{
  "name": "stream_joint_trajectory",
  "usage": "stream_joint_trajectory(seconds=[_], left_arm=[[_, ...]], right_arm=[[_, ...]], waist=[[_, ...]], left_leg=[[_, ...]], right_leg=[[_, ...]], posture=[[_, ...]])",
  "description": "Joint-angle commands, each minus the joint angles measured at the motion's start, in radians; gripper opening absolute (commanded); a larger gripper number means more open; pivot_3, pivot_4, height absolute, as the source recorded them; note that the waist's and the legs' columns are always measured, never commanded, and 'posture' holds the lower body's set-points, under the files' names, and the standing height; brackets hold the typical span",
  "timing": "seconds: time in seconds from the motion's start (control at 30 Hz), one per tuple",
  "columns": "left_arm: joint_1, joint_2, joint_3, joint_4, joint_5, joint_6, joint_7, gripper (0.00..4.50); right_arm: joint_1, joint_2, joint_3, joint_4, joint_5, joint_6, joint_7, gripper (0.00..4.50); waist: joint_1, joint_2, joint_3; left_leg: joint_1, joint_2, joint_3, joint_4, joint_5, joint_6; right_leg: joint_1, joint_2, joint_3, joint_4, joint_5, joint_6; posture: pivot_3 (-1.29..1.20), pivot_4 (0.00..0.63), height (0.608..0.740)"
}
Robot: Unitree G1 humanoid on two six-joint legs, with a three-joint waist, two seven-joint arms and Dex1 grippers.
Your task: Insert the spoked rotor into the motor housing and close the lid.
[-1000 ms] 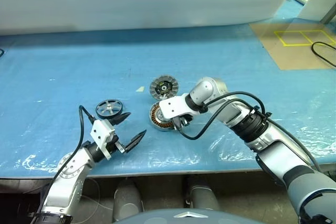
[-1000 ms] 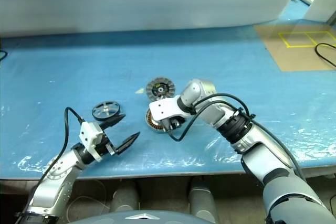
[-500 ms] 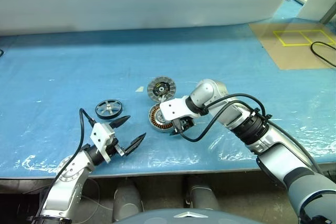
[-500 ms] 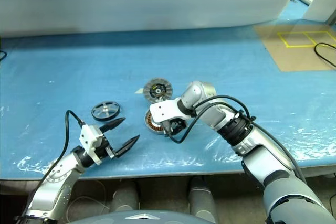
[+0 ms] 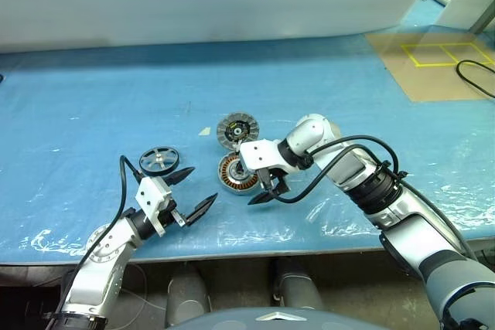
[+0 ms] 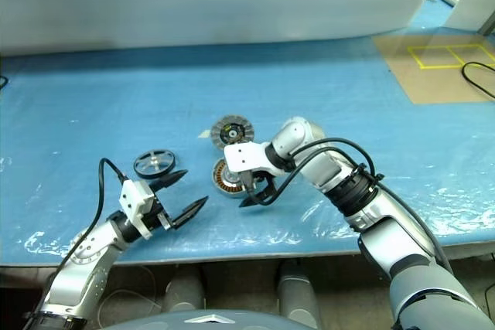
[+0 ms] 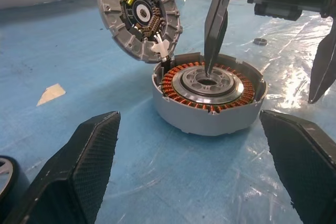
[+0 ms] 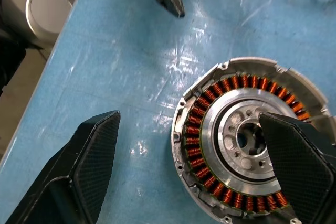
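The jaws of the right gripper (image 5: 265,188), set close about the round grey motor housing with copper windings (image 5: 237,173) a second ago, have been spread wide, one finger above its silver centre. The housing rests on the blue table (image 5: 93,106), the ribbed grey lid (image 5: 237,128) propped against its far rim. The black-rimmed spoked rotor (image 5: 159,161) lies beside the left gripper (image 5: 196,191), whose jaws are kept wide, empty.

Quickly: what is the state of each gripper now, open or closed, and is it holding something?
Left gripper: open, holding nothing.
Right gripper: open, holding nothing, one finger over the motor housing.
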Motion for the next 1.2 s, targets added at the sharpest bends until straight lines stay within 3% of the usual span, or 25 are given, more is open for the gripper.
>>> stream_joint_trajectory(seconds=[0.03, 0.5, 0.83, 1.2], left_arm=[[-0.003, 0.002, -0.003, -0.006, -0.008, -0.005, -0.014, 4.50], [-0.027, 0.006, -0.008, 0.009, -0.019, 0.012, -0.051, 4.50], [-0.041, 0.005, -0.010, 0.022, -0.022, 0.018, -0.069, 4.50], [-0.044, 0.003, -0.019, 0.018, -0.023, 0.030, -0.073, 4.50]], right_arm=[[-0.004, -0.002, -0.074, -0.051, 0.070, -0.014, -0.013, 4.46], [0.133, -0.020, -0.370, -0.032, 0.280, 0.033, -0.199, 4.46], [0.321, 0.003, -0.570, 0.008, 0.408, 0.072, -0.372, 4.46], [0.492, -0.068, -0.663, 0.186, 0.356, -0.172, -0.473, 4.46]], waist=[[0.000, 0.000, 0.000], [0.004, 0.000, 0.000], [0.004, 0.000, 0.000], [0.000, 0.000, 0.000]], left_leg=[[0.000, 0.000, 0.000, 0.000, 0.000, 0.000], [0.000, 0.000, 0.000, 0.000, 0.000, 0.000], [-0.001, -0.001, 0.000, -0.001, 0.000, 0.000], [-0.001, -0.001, 0.000, -0.001, 0.000, 0.000]], right_leg=[[0.000, 0.000, 0.000, 0.000, 0.000, 0.000], [0.000, 0.000, 0.000, 0.000, 0.000, 0.000], [0.000, 0.000, 0.000, -0.002, 0.000, 0.000], [0.000, 0.000, 0.001, -0.002, 0.000, 0.000]], posture=[[0.00, 0.150, 0.740], [0.00, 0.150, 0.740], [0.00, 0.150, 0.740], [0.00, 0.150, 0.740]])
